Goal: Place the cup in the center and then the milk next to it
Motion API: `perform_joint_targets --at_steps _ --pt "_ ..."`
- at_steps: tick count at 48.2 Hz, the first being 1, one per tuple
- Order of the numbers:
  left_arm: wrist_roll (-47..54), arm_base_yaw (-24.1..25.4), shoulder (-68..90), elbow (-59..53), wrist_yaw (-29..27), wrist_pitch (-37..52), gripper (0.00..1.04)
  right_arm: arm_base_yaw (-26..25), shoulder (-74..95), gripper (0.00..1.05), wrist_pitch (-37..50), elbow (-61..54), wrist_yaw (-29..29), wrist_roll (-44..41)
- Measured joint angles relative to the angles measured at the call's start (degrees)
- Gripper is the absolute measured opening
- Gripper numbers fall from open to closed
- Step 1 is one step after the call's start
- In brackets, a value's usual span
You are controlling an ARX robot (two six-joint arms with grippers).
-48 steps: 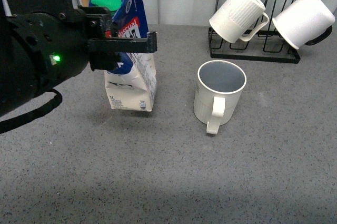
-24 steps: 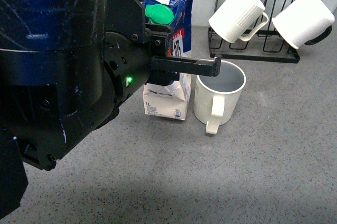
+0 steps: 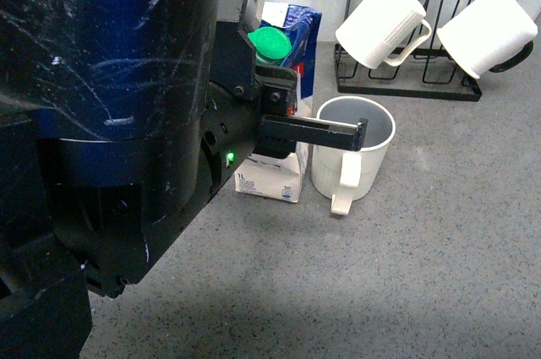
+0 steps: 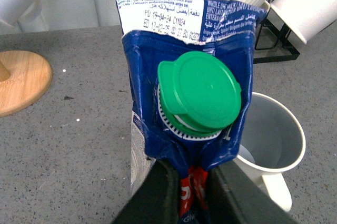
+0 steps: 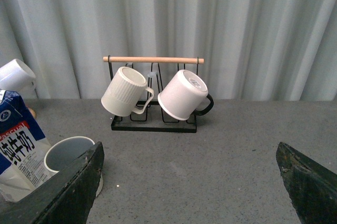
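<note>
My left claw (image 4: 194,195) was clamped on the milk (image 3: 304,51), one finger along each side of the carton below its green cap (image 3: 270,42). I held the carton upright and just to the left of the cup (image 3: 378,160). Its base was down at the level of the tabletop (image 3: 423,274), though I could not tell whether it rested there or whether it touched the cup's wall. The near finger (image 3: 313,133) of that claw reached across in front of the cup's rim.

The cup stood upright on the middle stretch of the tabletop, its handle turned toward me and its grey-blue inside empty.

Behind it, at the far right, the black wire rack (image 3: 406,89) with a wooden bar carried a ribbed white mug (image 3: 380,25) and a smooth white mug (image 3: 486,34), both hung tilted.

My right claw (image 5: 189,153) hung above the tabletop with its fingers wide apart, gripping nothing, well back from the cup and the rack.

A round wooden base (image 4: 21,81) lay beyond the milk on my left.
</note>
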Motion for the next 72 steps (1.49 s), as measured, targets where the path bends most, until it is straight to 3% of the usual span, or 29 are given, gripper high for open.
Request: perform_joint_targets --at_steps 13,20,26,39,72 --pt "0.2 -0.8 0.0 -0.1 0.2 0.1 0.51 0.0 0.0 0.96 0.0 0.0 0.0 0.0" --pt "0.1 -0.9 -0.6 -0.9 0.2 0.1 0.82 0.0 0.0 0.96 0.0 0.0 0.0 0.0" --pt "-0.2 -1.0 -2.3 -1.4 0.3 0.0 0.99 0.0 0.0 0.96 0.0 0.0 0.0 0.0" --pt "-0.2 -0.7 -6.3 -1.6 1.1 -0.4 0.98 0.0 0.0 0.96 0.0 0.0 0.0 0.0" --pt "-1.3 13.9 -16.1 -8.2 4.5 -2.2 0.98 0.0 0.0 0.96 0.0 0.0 0.0 0.0"
